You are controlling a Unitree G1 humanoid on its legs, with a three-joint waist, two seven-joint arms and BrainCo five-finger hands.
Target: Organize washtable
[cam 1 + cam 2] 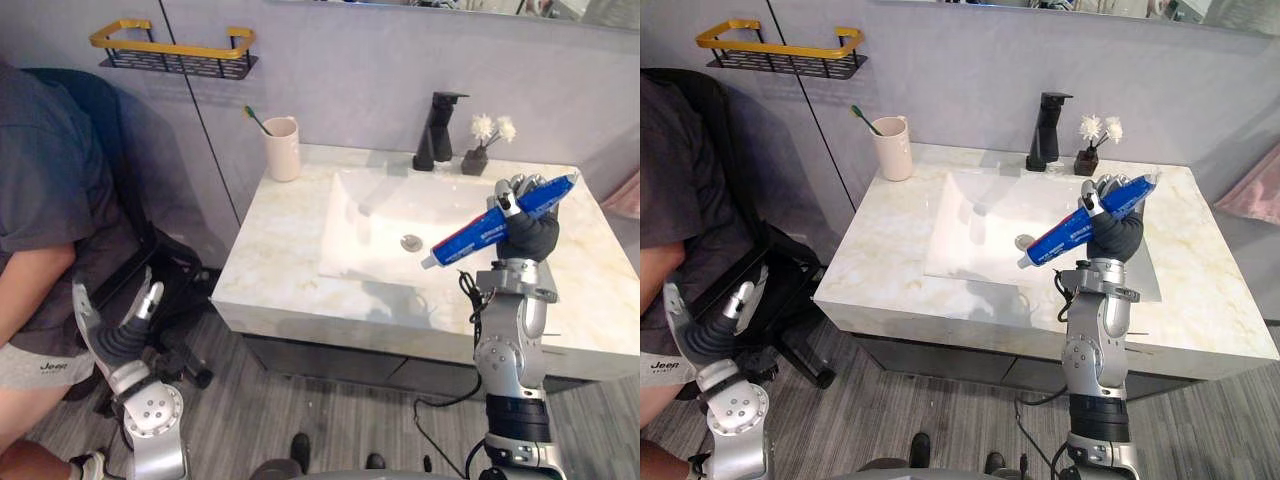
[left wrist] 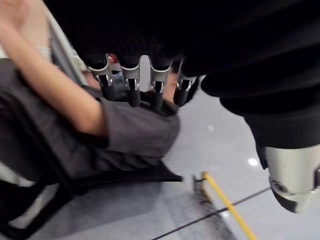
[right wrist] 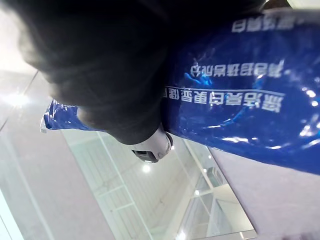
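Note:
My right hand (image 1: 528, 232) is raised above the front right of the marble washtable (image 1: 270, 250), fingers curled round a blue toothpaste tube (image 1: 498, 222). The tube slants with its cap end down and left over the sink basin (image 1: 395, 225). The right wrist view has the blue tube (image 3: 250, 95) pressed against the hand's dark cover. A beige cup (image 1: 282, 148) with a green toothbrush (image 1: 257, 120) stands at the washtable's back left corner. My left hand (image 1: 120, 325) hangs low at the left, beside the washtable, with fingers straight and nothing in it.
A black faucet (image 1: 437, 131) and a small dark vase of white flowers (image 1: 480, 150) stand behind the basin. A yellow-railed black shelf (image 1: 175, 50) hangs on the wall at upper left. A person (image 1: 40, 200) sits on a black chair close to my left hand.

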